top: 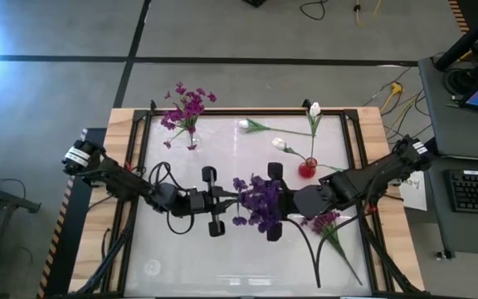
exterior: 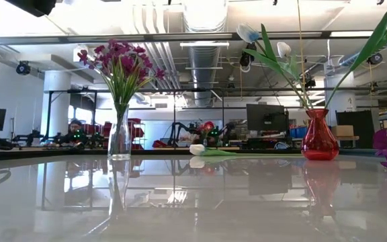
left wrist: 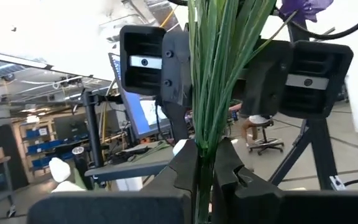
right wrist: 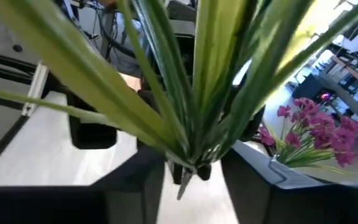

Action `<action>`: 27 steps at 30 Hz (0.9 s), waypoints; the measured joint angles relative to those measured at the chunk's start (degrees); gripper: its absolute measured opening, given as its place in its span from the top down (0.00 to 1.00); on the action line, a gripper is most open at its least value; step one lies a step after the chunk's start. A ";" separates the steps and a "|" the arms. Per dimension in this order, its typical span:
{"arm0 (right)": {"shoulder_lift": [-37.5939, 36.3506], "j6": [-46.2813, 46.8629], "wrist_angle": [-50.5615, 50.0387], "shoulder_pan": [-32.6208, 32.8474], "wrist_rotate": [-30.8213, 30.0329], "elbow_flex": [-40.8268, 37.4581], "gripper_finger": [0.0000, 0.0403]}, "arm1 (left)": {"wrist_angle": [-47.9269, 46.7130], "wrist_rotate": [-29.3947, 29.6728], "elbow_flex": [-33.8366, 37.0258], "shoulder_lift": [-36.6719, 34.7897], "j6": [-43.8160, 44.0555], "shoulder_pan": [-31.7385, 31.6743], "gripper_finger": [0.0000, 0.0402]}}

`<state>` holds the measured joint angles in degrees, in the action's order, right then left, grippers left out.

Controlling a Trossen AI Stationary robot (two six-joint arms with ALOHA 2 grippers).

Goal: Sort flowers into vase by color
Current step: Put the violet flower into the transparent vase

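Purple flower cluster (top: 262, 203), bushy with green stems, is clamped by left end effector (top: 232, 199), with right end effector (top: 282, 202) still closing on it.

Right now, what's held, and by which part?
One purple flower bunch, gripped at its green stem: left end effector shut on the stem and right end effector still closing on it, mid-handover.

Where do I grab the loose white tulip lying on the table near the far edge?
Probably its thin green stem, just beside the bud, from straight above with jaws across it. The white tulip lies flat, stem pointing toward the red vase, so nothing stands up to pinch sideways. The left gripper and right gripper are mid-table at the purple bunch.
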<state>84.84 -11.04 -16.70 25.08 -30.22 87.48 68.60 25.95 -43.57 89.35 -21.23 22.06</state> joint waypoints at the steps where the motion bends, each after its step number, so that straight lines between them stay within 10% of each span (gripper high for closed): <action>1: 0.13 -0.30 0.24 -0.08 -0.10 0.00 0.69 | -0.04 0.55 0.02 0.01 0.00 0.00 1.00; 11: 0.14 -2.27 -0.92 -0.33 -0.21 0.00 0.96 | -0.65 3.99 0.04 0.07 -0.44 0.21 0.91; 27: -2.51 8.49 -17.55 -1.14 0.26 0.00 0.97 | -2.25 2.69 -2.98 0.55 3.18 0.13 0.52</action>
<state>82.33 -2.55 -34.25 23.95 -29.95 87.48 66.34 28.64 -46.55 89.90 -18.04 22.20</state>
